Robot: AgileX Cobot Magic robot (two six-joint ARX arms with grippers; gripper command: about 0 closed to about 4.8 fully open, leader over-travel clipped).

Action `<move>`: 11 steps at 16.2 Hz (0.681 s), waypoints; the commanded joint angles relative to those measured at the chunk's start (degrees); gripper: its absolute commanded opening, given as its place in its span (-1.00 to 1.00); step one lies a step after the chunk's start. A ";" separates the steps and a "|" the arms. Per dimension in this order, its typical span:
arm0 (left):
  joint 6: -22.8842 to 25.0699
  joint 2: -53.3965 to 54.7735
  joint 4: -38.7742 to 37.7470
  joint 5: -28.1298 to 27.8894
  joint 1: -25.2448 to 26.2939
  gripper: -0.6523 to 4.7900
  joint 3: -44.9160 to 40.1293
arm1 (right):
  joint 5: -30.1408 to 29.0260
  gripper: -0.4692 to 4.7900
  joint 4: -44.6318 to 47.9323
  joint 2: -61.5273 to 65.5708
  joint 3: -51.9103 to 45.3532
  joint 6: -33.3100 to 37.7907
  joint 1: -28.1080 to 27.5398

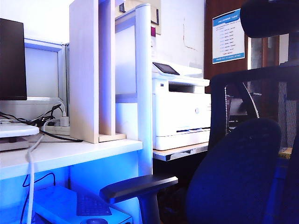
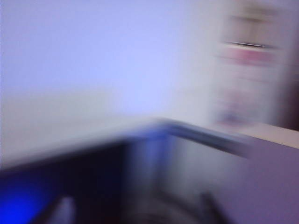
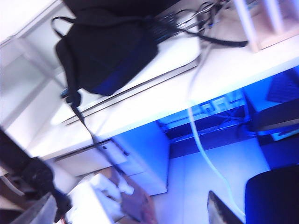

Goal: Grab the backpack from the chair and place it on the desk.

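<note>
The backpack lies on the white desk, away from the chair; right gripper hangs open below desk level, left gripper's jaws lost in blur.

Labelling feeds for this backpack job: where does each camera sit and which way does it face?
Exterior: low beside the white flat-topped desk, facing its pale-wood divider panel, white printer and black mesh office chair; no arm shows.
Left wrist: motion-blurred pale surface behind a dark edge; left gripper only faint shapes.
Right wrist: high, looking down on the desk and the black fabric backpack lying there; right gripper open in the foreground.
Exterior and right wrist share desk and divider.
</note>
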 commanded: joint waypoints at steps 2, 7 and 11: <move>-6.80 -0.76 -1.05 24.61 -8.83 0.49 0.39 | -0.66 0.77 3.02 -0.07 0.26 -0.20 -0.02; -2.82 -2.16 -6.45 35.67 -30.40 0.50 0.37 | -2.19 0.77 9.66 -0.17 0.28 -0.09 0.00; 22.99 -9.62 -34.60 17.20 -38.84 0.50 0.37 | -1.92 0.77 11.02 -1.25 0.42 -0.15 -0.35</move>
